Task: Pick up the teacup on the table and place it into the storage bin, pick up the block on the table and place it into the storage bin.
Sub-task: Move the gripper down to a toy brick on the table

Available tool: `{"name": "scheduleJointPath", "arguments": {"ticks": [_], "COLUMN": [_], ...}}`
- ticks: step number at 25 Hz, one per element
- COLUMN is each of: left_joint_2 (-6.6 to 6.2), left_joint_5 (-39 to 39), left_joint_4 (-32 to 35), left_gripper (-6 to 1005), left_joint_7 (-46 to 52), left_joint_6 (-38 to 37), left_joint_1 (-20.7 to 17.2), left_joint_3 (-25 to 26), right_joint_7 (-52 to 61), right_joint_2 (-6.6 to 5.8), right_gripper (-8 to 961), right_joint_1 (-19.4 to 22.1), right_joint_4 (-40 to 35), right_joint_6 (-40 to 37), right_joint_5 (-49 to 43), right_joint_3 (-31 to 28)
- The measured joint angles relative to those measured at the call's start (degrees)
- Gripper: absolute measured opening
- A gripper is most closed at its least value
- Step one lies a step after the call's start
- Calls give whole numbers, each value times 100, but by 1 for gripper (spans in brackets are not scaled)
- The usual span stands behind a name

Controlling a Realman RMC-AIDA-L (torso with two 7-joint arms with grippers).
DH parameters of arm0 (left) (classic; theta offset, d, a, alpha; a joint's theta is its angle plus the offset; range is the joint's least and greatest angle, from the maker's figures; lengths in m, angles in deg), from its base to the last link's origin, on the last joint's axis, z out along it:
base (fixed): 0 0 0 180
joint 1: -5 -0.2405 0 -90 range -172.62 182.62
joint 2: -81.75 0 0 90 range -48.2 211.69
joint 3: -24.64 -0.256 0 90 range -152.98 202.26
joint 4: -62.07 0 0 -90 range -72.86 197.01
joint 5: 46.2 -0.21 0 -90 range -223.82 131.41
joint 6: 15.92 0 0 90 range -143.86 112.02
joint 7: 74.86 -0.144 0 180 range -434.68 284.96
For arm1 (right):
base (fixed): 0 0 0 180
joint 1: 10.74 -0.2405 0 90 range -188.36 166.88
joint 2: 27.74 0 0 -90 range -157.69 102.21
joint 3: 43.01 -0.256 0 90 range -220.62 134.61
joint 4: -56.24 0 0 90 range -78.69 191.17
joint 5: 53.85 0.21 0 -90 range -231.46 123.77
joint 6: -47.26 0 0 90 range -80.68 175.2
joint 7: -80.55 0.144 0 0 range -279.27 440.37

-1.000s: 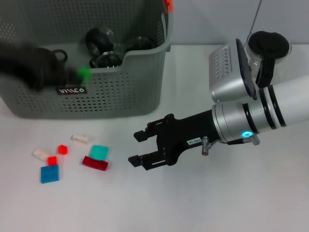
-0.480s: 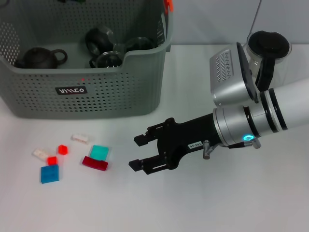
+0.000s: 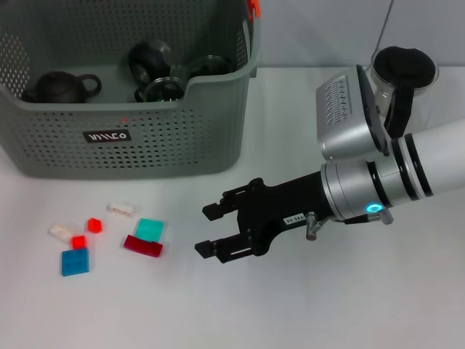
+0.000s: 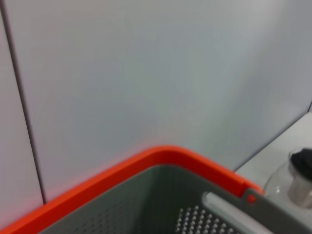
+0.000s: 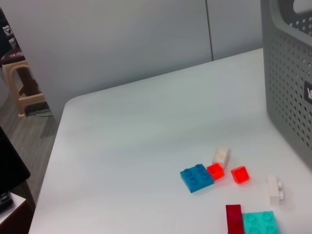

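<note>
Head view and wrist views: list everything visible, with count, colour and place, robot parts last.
storage bin: one, grey-green, orange tab, far left of table.
teapot: one, dark, inside the bin, left side.
cups: a few, dark and glass, inside the bin, exact count unclear.
blocks: seven, two white, two red, one blue, one teal, one dark red, on table in front of the bin.
glass jug: one, clear with black lid, far right of table.
table: one, white.
right gripper: black, jaws open, just right of the blocks.
left gripper: not in view.

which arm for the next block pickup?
Right. Its open pincer hovers over the table beside the dark red flat block and teal square block. The left pincer is out of the head view.
</note>
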Motion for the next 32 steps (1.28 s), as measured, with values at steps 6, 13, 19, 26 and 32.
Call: {"name": "scheduleJointPath", "arguments": {"ticks": [6,13,19,26,32], "left_joint_2": [69,400,879,1087,1014], "left_joint_5": [1354,1590,151,-1537,-2247], "left_joint_4": [1123,2231,2682,1638,995], "left_gripper": [595,799,934,948,915], "left_joint_7": [-487,-1672,-2556,-3177,-3305], "left_joint_6": [-1929,-3186,-2960,-1404,-938], "left_joint_1": [-548,-1641,-2367,-2221,-1996], "left_joint_3": [322,-377,-1222,-1287,-1326], "right_joint_7": [-7,-9,34,52,85], "right_joint_2": [-4,-5,-6,2,12], "right_gripper": [686,686,687,687,686], "right_joint_1": [1,-1,3,0,0], "right_joint_4": [0,0,5,49,59], "right_joint_6": [19,58,66,63,61], "right_joint_5": [-4,7,27,29,46], "right_joint_3": [-3,-29,-37,-36,-36]}}
